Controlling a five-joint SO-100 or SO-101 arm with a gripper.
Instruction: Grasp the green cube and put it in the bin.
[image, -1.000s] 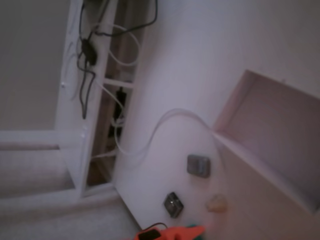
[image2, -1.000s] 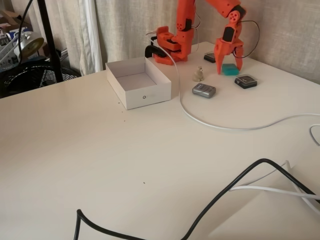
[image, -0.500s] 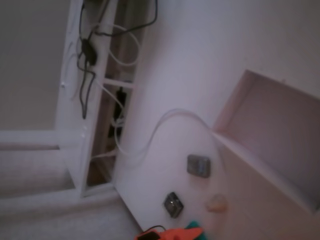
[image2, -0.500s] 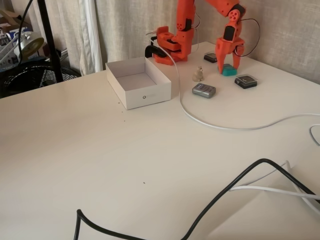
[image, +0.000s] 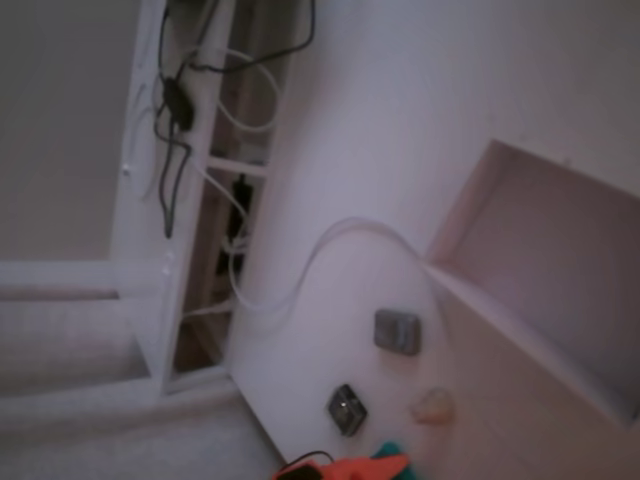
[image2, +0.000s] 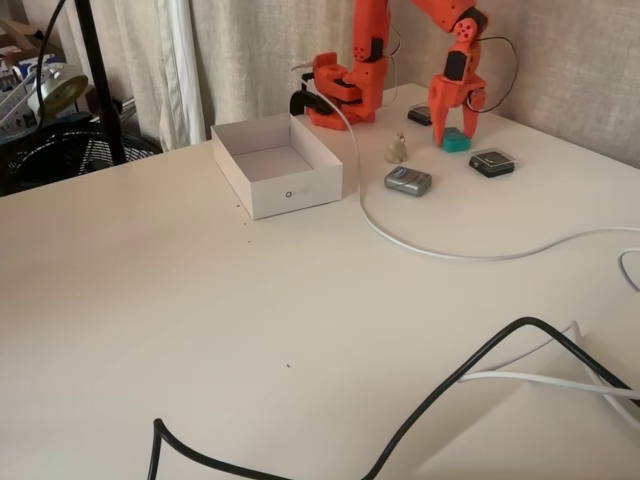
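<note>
The green cube (image2: 458, 141) rests on the table at the far right, behind the other small blocks. My orange gripper (image2: 449, 135) comes down on it from above, its fingers closed in against it; the near finger hides the cube's left part. In the other, blurred fixed view only a teal corner of the cube (image: 390, 449) and an orange piece of the gripper (image: 345, 466) show at the bottom edge. The bin (image2: 290, 190), a white shallow box, stands to the left of the arm's base; it fills the right side of the blurred fixed view (image: 540, 250).
A grey square block (image2: 408, 180), a black square block (image2: 492, 162) and a small beige lump (image2: 398, 149) lie near the cube. A white cable (image2: 450, 250) curves across the table, and a black cable (image2: 450, 390) crosses the front.
The fingers, which stood wide astride the cube a second ago, have drawn together on it. The cube has stayed in place on the table.
</note>
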